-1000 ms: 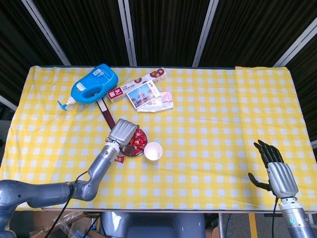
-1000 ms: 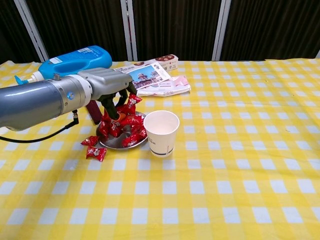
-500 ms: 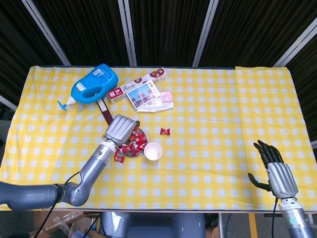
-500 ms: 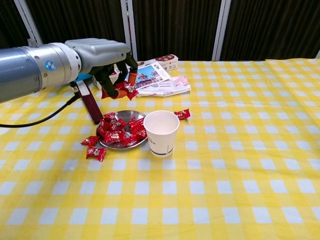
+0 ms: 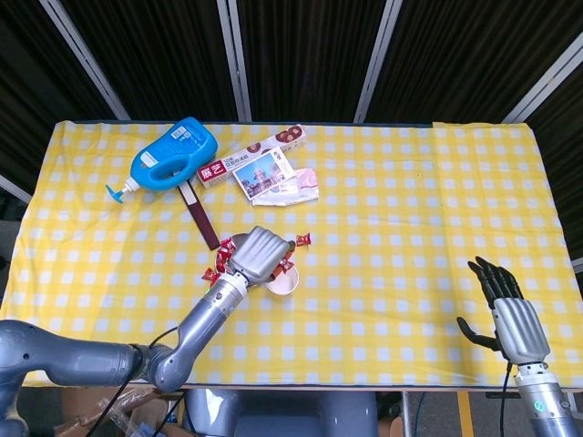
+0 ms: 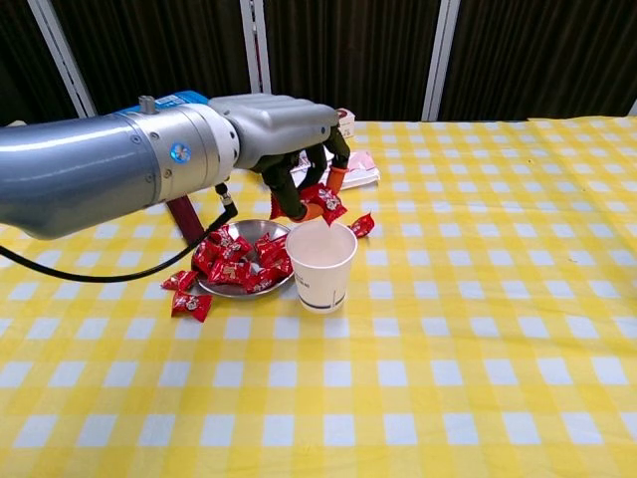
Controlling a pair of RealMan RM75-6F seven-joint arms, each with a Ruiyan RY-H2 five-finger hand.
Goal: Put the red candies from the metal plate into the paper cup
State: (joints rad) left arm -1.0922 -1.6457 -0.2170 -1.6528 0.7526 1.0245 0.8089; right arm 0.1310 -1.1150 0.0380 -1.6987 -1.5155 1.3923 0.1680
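Observation:
My left hand (image 6: 289,129) hovers just above the white paper cup (image 6: 320,265), pinching red candies (image 6: 320,199) over its rim. In the head view the left hand (image 5: 258,255) hides a small part of the cup (image 5: 284,284). The metal plate (image 6: 231,287) left of the cup holds several red candies (image 6: 234,261). One candy (image 6: 362,225) lies on the cloth behind the cup, also seen as a loose candy (image 5: 301,240) in the head view. Two more candies (image 6: 185,295) lie left of the plate. My right hand (image 5: 510,319) hovers open near the table's front right edge.
A blue detergent bottle (image 5: 170,157), a long biscuit box (image 5: 251,155), a postcard and pink packet (image 5: 273,182) lie at the back left. A dark red bar (image 5: 199,217) lies behind the plate. The table wears a yellow checked cloth (image 5: 410,209).
My left hand carried the pinched candies rightward from above the plate to just over the cup. The loose candy behind the cup stayed put. The right hand has not moved.

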